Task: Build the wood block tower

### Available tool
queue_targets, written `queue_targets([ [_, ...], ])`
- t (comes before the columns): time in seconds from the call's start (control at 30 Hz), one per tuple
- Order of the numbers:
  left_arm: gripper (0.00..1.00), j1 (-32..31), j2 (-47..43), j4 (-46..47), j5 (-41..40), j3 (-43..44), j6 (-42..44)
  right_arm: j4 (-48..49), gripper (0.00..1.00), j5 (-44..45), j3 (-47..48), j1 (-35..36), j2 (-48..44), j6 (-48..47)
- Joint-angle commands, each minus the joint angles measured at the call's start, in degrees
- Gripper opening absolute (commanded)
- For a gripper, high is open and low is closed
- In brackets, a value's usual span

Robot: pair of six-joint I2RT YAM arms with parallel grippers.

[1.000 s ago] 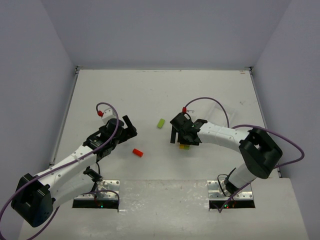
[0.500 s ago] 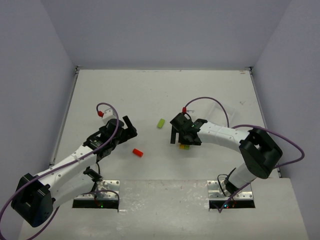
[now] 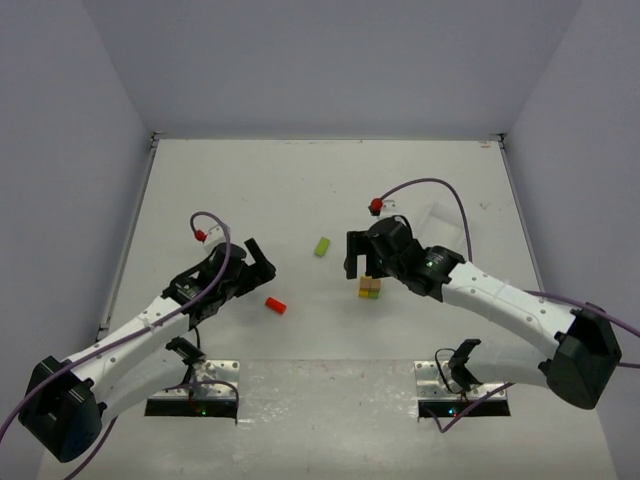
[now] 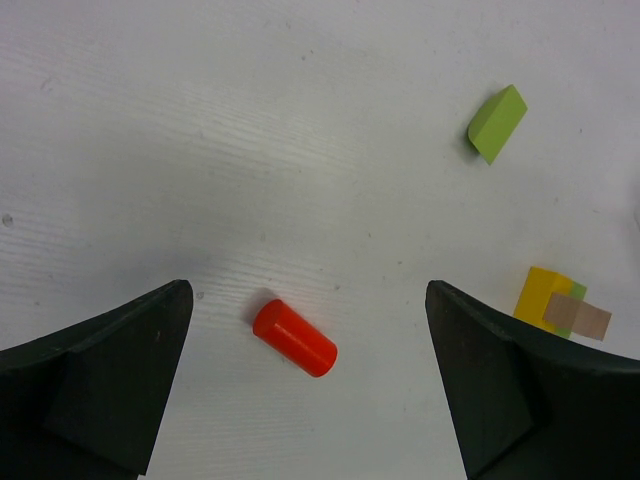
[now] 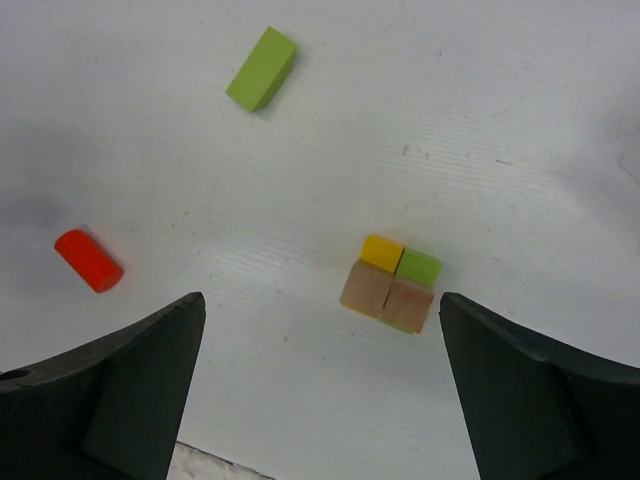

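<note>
The tower [image 3: 370,288] is a small stack at mid-table: two tan blocks [image 5: 388,296] lie across a yellow block [image 5: 382,250] and a lime green block [image 5: 420,266]. It also shows at the right edge of the left wrist view [image 4: 562,308]. My right gripper [image 3: 357,262] is open and empty, raised just left of and behind the stack. A red-orange cylinder [image 3: 276,305] lies on its side; my open left gripper [image 3: 256,256] hovers beside it, the cylinder [image 4: 294,337] between its jaws' line. A loose lime green block [image 3: 322,246] lies farther back.
The white table [image 3: 300,180] is walled on three sides. The arm bases' metal plates [image 3: 195,392] sit at the near edge. Purple cables loop over both arms.
My right gripper has let go of the stack and lifted up and back, its arm now stretched out. The tan-topped stack stands uncovered. The left gripper shifted slightly.
</note>
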Motion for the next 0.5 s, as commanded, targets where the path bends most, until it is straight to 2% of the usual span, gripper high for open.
queue_targets([
  [0.0,1.0,-2.4,-2.1,-1.9,4.0,-2.1,-5.5,1.2,0.99,1.8,-5.7,0.4,-3.5,-2.3],
  [0.23,1.0,-8.9,4.1,-2.0,2.4,-2.8,-13.7,1.2,0.99,8.6,-13.0,0.4,-11.6,-1.0],
  [0.47,0.98,-14.1,10.3,-2.0,-0.4,-1.5,-19.6,0.7,0.99,12.0,-15.9,0.3,-14.8,-1.3],
])
